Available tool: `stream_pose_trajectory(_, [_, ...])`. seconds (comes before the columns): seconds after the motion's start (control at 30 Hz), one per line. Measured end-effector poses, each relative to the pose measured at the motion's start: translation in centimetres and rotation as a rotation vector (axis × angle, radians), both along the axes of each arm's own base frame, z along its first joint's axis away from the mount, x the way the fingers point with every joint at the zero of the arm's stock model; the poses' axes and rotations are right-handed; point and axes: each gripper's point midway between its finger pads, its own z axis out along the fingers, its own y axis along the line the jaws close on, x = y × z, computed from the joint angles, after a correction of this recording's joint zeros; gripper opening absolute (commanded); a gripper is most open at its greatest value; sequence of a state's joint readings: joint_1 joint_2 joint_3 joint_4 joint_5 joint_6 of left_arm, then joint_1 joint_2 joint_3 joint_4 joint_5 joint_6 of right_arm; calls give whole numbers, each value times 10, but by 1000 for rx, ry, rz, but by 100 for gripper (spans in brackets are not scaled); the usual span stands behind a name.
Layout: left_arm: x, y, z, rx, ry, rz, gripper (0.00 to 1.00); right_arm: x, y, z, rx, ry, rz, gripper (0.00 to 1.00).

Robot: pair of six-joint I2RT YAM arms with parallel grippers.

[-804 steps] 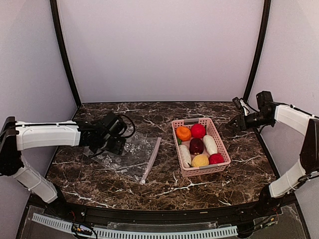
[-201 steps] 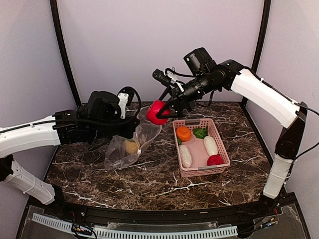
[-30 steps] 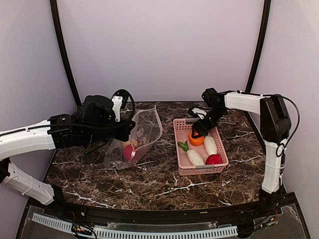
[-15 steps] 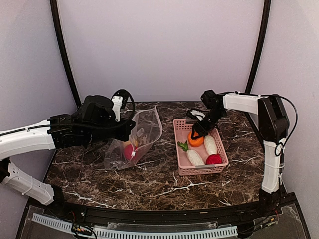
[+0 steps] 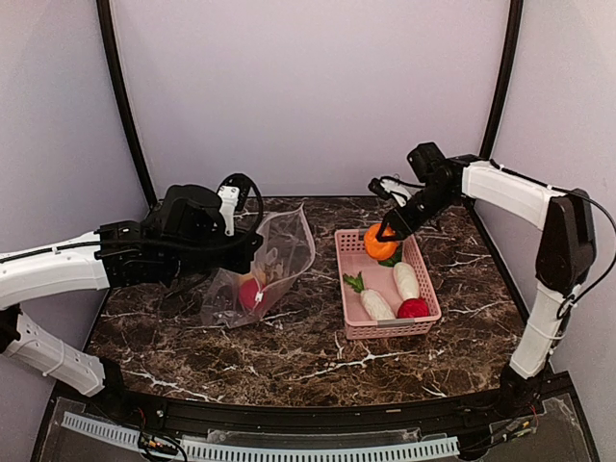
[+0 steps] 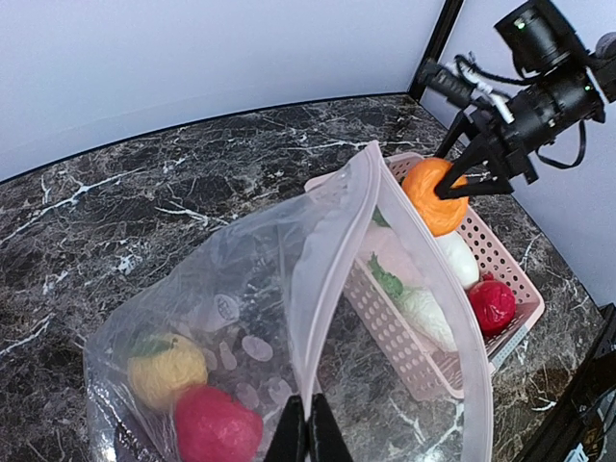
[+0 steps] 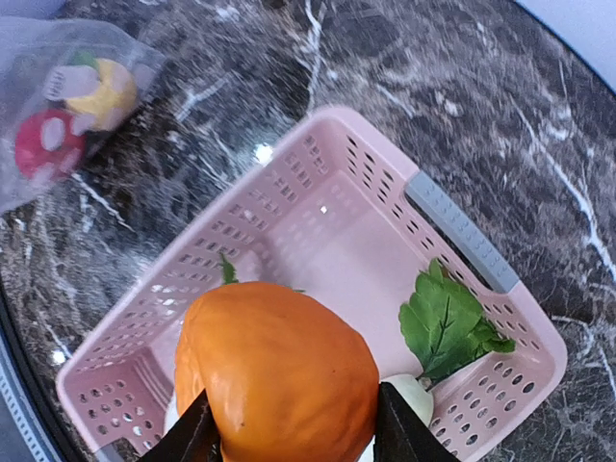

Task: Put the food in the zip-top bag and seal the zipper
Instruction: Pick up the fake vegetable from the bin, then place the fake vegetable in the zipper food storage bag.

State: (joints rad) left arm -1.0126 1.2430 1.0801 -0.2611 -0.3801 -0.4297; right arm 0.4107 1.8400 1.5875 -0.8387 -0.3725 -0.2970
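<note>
My left gripper (image 6: 308,435) is shut on the mouth edge of the zip-top bag (image 5: 277,258) and holds it up off the table with the mouth gaping toward the basket. The zipper (image 6: 334,229) is the white strip round that open mouth. A yellow ball (image 6: 166,371) and a red ball (image 6: 214,428) lie in the bag's bottom. My right gripper (image 5: 383,238) is shut on an orange ball (image 7: 279,375), lifted just above the pink basket's far end. In the basket lie two white radishes (image 5: 377,305) with green leaves (image 7: 448,327) and a red ball (image 5: 415,308).
The pink basket (image 5: 390,330) stands right of centre on the dark marble table (image 5: 289,356). Bare marble separates it from the bag. The enclosure's walls and black corner posts (image 5: 125,115) close in the back and sides.
My right gripper has shut on the orange ball and lifted it out of the basket, a little back and up. The left arm has lifted the bag's mouth up off the table.
</note>
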Motion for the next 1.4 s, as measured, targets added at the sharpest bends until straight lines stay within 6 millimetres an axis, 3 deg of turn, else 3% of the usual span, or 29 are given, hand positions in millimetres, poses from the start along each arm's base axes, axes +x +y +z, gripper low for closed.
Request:
stream_pose_trajectory(0.17, [2, -4, -9, 20, 12, -1, 1, -21, 19, 69, 158, -100, 93, 45])
stream_pose_trajectory(0.3, [4, -7, -11, 26, 16, -2, 1, -50, 52, 125, 306, -159, 227, 47])
stream_pose_trajectory(0.6, [8, -13, -3, 12, 7, -2, 1, -111, 123, 187, 465, -201, 485, 48])
stream_pose_trajectory(0.77, [8, -13, -2, 10, 6, -2, 1, -125, 155, 179, 472, -161, 558, 48])
stream_pose_trajectory(0.9, [8, -13, -1, 8, 6, -2, 1, -113, 172, 150, 422, -126, 549, 49])
stream_pose_trajectory(1.07, [8, -13, -1, 8, 7, -3, 1, -95, 179, 125, 348, -126, 508, 52])
stream_pose_trajectory(1.27, [7, -12, 2, 1, 2, -3, 1, -92, 188, 131, 306, -194, 495, 68])
stream_pose_trajectory(1.4, [6, -10, 8, -14, -7, -3, 1, -99, 198, 134, 290, -225, 510, 70])
